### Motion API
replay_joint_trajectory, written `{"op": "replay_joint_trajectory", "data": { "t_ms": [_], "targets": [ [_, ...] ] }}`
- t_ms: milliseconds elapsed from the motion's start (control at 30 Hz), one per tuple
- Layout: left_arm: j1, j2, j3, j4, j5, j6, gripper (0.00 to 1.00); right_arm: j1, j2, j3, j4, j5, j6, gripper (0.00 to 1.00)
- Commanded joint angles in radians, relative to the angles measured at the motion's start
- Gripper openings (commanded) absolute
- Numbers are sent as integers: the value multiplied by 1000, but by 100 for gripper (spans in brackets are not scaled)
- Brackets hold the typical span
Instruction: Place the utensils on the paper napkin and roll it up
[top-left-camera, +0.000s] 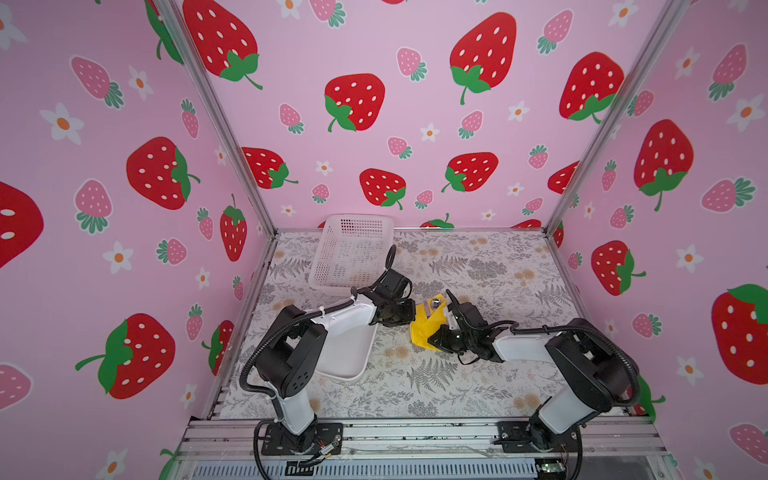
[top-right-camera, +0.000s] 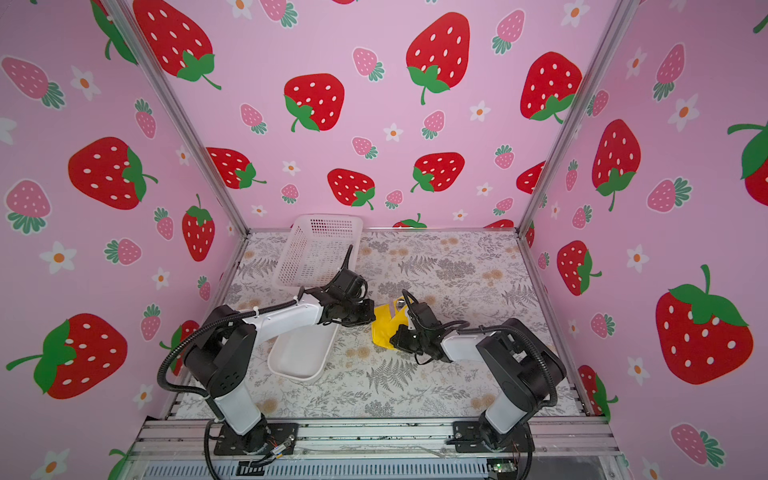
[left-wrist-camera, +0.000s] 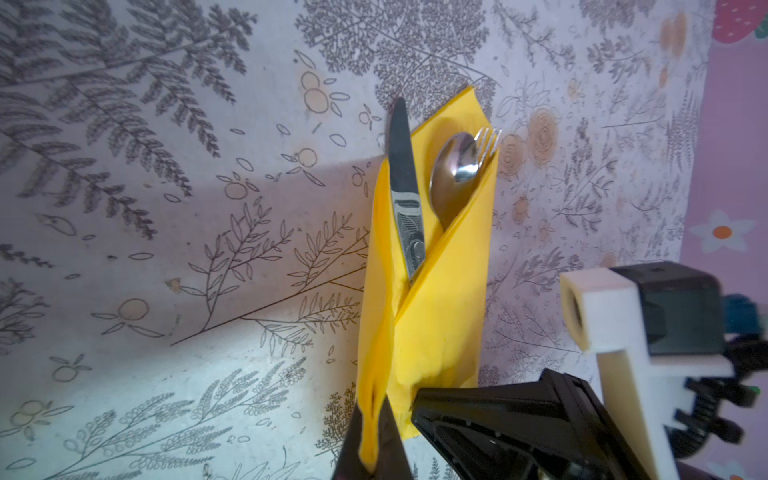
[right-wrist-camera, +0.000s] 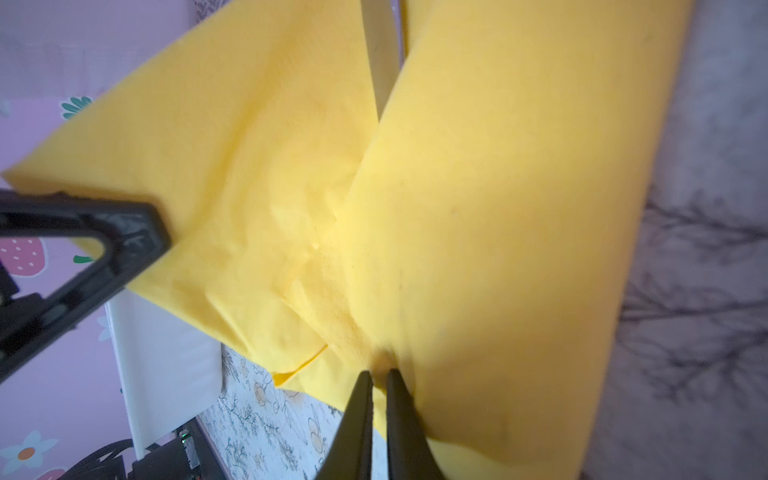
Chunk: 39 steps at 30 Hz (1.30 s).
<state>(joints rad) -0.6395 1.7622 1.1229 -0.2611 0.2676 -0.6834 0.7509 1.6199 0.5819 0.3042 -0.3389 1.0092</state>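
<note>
Three utensils lie inside the folded yellow paper napkin (left-wrist-camera: 440, 316), out ahead of the left gripper (left-wrist-camera: 372, 434). The knife (left-wrist-camera: 402, 178) is on one side with its blade poking past the paper's edge. The spoon (left-wrist-camera: 453, 170) lies beside it, and the fork (left-wrist-camera: 488, 139) shows only its tines just behind the spoon's bowl. Two flaps cross over the handles in a V and hide them.

The left gripper's jaws are pressed together on a loose flap of the napkin, pinching the thin paper between the black fingertips at the end away from the utensil heads. That flap is raised off the table (top-left-camera: 415, 390).

The right gripper (right-wrist-camera: 379, 384) is closed as well, its fingertips nearly meeting with a fold of the napkin's near edge nipped between them. The bundle runs away from those jaws, and a strip of pale metal shows in the gap between the flaps at the far end.

In both top views the napkin sits between the two grippers, which face each other across it. The white plastic tray (top-left-camera: 349, 357) lies behind the left jaws, under that arm. The white mesh basket (top-left-camera: 353, 249) stands beyond the tray.
</note>
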Motion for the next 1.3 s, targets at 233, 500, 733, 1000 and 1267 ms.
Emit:
{"op": "replay_joint_trajectory", "data": {
  "t_ms": [233, 500, 733, 1000, 1267],
  "targets": [
    [-23, -5, 88, -29, 132, 16, 0, 4, 3, -19, -25, 25, 12, 13],
    [-38, 49, 160, -45, 190, -17, 0, 4, -9, -9, -19, 6, -2, 13],
    [-40, 79, 169, -43, 174, -51, 0, 3, -58, -11, -23, 10, -9, 14],
    [-40, 94, 172, -38, 175, -69, 0, -10, -132, -52, -47, 57, -14, 16],
    [-40, 100, 183, -35, 186, -76, 0, -25, -83, -58, -56, 42, -30, 15]
  ]
}}
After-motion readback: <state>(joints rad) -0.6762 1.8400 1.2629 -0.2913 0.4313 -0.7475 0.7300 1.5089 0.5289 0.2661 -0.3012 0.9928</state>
